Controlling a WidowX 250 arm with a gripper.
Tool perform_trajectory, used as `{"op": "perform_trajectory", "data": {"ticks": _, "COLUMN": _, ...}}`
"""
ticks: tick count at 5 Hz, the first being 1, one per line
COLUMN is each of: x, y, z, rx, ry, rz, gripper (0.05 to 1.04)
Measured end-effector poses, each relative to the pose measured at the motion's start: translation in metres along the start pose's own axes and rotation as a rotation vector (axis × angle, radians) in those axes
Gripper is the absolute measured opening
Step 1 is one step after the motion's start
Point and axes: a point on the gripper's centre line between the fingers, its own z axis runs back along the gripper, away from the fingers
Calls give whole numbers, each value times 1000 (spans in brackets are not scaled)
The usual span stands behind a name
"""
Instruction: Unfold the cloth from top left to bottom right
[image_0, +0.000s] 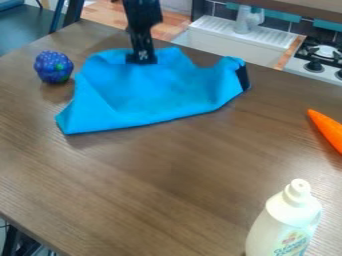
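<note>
Tool (141, 61) tilted a little off straight down | at far part of blue cloth (157, 92) | opening, hold: cannot tell

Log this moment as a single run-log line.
gripper: at far edge of blue cloth | cloth: creased, not spread flat | blue bumpy toy: upper left | orange object: right edge | white bottle: lower right | unfolding: unfinished
</note>
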Motion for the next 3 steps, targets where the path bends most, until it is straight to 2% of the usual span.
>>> {"op": "perform_trajectory", "data": {"ticks": 1, "x": 20, "y": -35, "z": 21, "rx": -13, "ry": -12, "rz": -68, "gripper": 68}}
{"op": "perform_trajectory", "data": {"ticks": 2, "x": 19, "y": -75, "z": 11, "rx": -48, "ry": 29, "rz": -131, "gripper": 68}}
{"op": "perform_trajectory", "data": {"ticks": 3, "x": 16, "y": -105, "z": 4, "rx": -56, "ry": 56, "rz": -189, "gripper": 68}}
